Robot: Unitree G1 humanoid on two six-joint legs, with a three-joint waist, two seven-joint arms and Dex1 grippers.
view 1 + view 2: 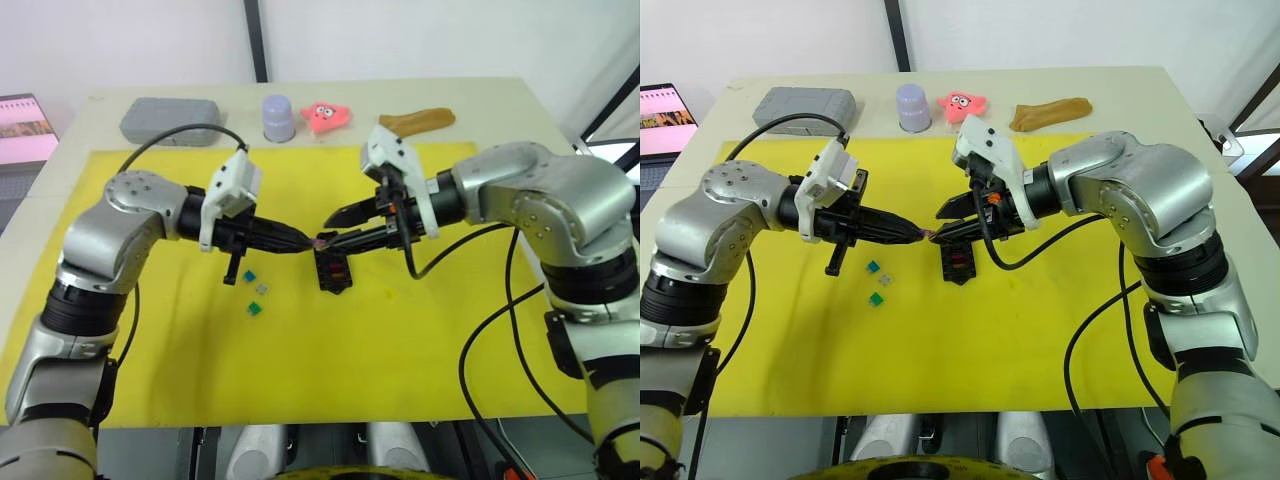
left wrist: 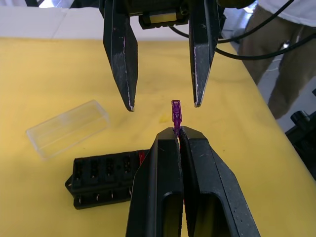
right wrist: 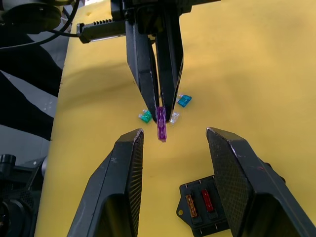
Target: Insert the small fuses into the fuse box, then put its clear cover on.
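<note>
My left gripper (image 2: 178,131) is shut on a purple fuse (image 2: 176,112), held in the air with its end sticking out past the fingertips. The right gripper (image 3: 173,132) is open, one finger on each side of that fuse and not touching it. Just below them the black fuse box (image 1: 332,270) lies on the yellow mat (image 1: 300,370), with a tan fuse (image 3: 190,206) and a red fuse (image 3: 207,200) seated in its slots. A teal fuse (image 1: 250,273), a grey fuse (image 1: 262,288) and a green fuse (image 1: 254,309) lie loose left of the box. The clear cover (image 2: 67,127) lies near the box.
Along the table's back edge stand a grey rounded case (image 1: 170,118), a lavender cup (image 1: 278,117), a pink star toy (image 1: 326,115) and a brown object (image 1: 417,120). A laptop (image 1: 25,128) sits off the table's left side.
</note>
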